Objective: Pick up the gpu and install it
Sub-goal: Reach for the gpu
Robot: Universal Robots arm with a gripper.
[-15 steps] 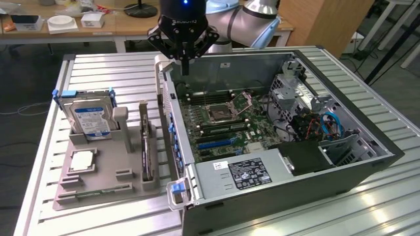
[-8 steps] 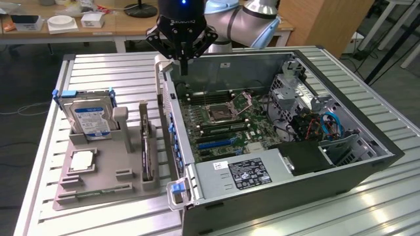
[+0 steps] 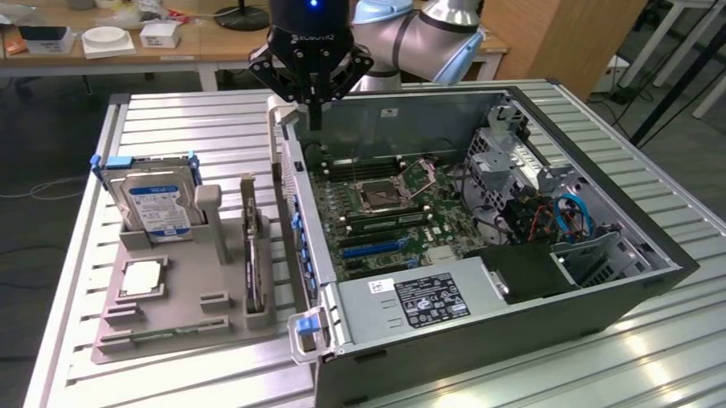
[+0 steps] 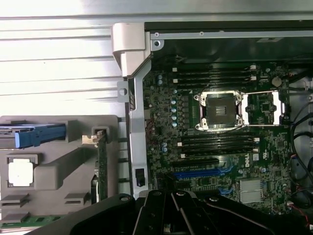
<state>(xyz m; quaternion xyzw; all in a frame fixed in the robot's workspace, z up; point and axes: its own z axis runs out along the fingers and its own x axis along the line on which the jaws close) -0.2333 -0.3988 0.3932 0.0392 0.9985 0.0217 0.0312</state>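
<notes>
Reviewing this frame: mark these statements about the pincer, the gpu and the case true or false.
1. The pincer grips the gpu. False: it is shut on nothing, and the gpu stands edge-on in the grey tray.
2. The hard drive stands in that tray. True.
3. The computer case is closed. False: its side is open, showing the motherboard.
4. The pincer is up by a corner of the case. True.

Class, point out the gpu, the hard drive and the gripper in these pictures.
gpu (image 3: 252, 255): exterior view, upper edge of the upright card.
hard drive (image 3: 156, 206): exterior view, middle of its blue-white label.
gripper (image 3: 314, 123): exterior view, midway between its fingertips.
</notes>
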